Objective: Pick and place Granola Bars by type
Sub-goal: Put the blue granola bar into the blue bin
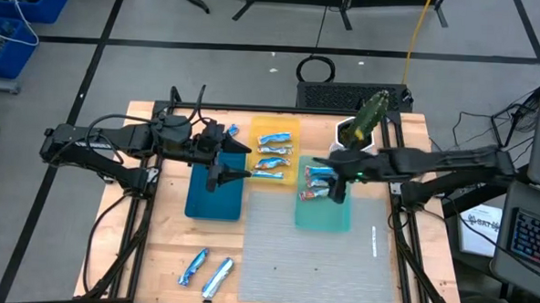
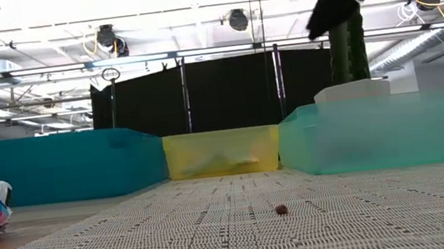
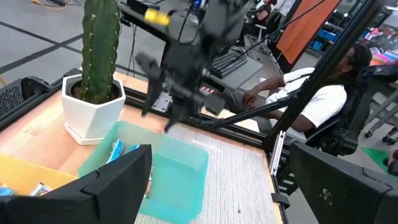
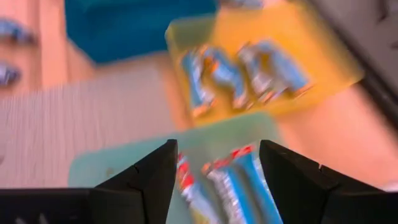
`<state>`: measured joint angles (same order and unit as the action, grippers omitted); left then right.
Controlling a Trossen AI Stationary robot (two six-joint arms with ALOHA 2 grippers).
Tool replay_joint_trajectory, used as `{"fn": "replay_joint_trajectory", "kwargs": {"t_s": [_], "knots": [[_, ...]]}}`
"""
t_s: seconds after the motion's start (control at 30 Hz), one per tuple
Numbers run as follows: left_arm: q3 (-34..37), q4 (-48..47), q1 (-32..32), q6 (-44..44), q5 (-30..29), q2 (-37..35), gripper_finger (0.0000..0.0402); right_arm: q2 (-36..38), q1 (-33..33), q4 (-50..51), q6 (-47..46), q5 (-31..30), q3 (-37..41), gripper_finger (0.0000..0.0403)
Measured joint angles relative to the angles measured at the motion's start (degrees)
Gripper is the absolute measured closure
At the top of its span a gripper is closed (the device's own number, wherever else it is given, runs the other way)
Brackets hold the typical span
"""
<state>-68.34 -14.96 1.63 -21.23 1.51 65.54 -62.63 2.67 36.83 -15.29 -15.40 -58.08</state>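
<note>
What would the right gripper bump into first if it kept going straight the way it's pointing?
Probably the granola bars in the teal tray. The right gripper, jaws open, points down at them in its wrist view. How far above them it hangs is hard to tell.

Bright overhead light, blurred wrist views

item count, table top
three trays: blue tray (image 1: 215, 197), yellow tray (image 1: 290, 132), teal tray (image 1: 322, 215). two granola bars (image 1: 206, 272) near the table's front edge; one cactus (image 1: 370, 115).
</note>
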Motion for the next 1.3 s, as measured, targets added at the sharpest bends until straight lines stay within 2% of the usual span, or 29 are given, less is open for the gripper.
{"fn": "replay_joint_trajectory", "kwargs": {"t_s": [0.1, 0.2, 0.57, 0.77, 1.07, 1.3], "knots": [[0.0, 0.0, 0.0, -0.52, -0.01, 0.0, 0.0019, 3.98, 1.39, -0.39, -0.48, -5.73, 0.0, 0.0181], [0.0, 0.0, 0.0, -1.61, 0.01, 0.0, 0.0016, 7.55, 1.97, -0.64, 0.13, -8.67, 0.17, 0.0181], [0.0, 0.02, 0.0, -3.63, 0.03, 0.0, 0.0016, 21.85, 1.96, -5.13, -3.13, -8.72, 12.74, 0.0181], [0.0, 0.0, 0.0, -4.83, 0.03, 0.0, 0.0019, 26.84, 1.96, -5.97, -5.78, -8.89, 19.79, 0.0181], [0.0, -0.04, 0.0, -4.81, -0.03, 0.0, 0.0017, 35.32, 1.96, -13.25, -8.39, -8.87, 31.49, 0.0181], [0.0, -3.46, -0.07, -4.43, -3.48, 0.0, 0.002, 40.98, 1.96, -17.68, -6.46, -8.54, 38.23, 0.0181]]}}
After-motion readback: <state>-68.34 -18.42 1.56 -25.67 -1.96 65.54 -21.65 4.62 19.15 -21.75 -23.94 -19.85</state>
